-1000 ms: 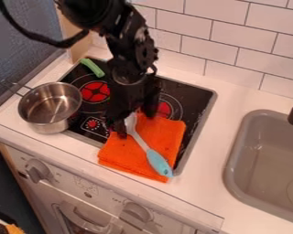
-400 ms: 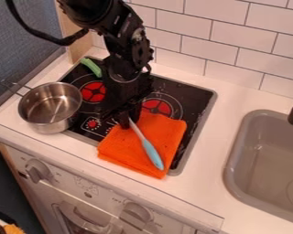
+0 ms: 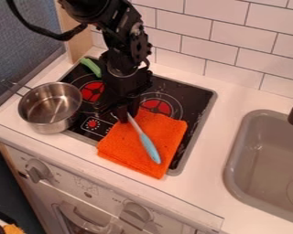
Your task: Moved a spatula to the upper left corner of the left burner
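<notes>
White rectangular tiles with dark joints cover the wall point(image 3: 228, 41) across the top right. A blue-grey panel point(image 3: 26, 41) stands at upper left, beside a pale wooden post point(image 3: 80, 45). A white counter point(image 3: 210, 157) runs diagonally down to the lower right, with a grey sink point(image 3: 231, 160) set in at right and a white, knobbed oven front point(image 3: 82, 187) below.

The chunky black arm point(image 3: 123, 50) has 1 thick black cable point(image 3: 57, 36) and, seemingly, pale screws point(image 3: 119, 20).

Orange cloth point(image 3: 137, 148) (folded), metal pot point(image 3: 50, 109), sink point(image 3: 259, 155).
</notes>
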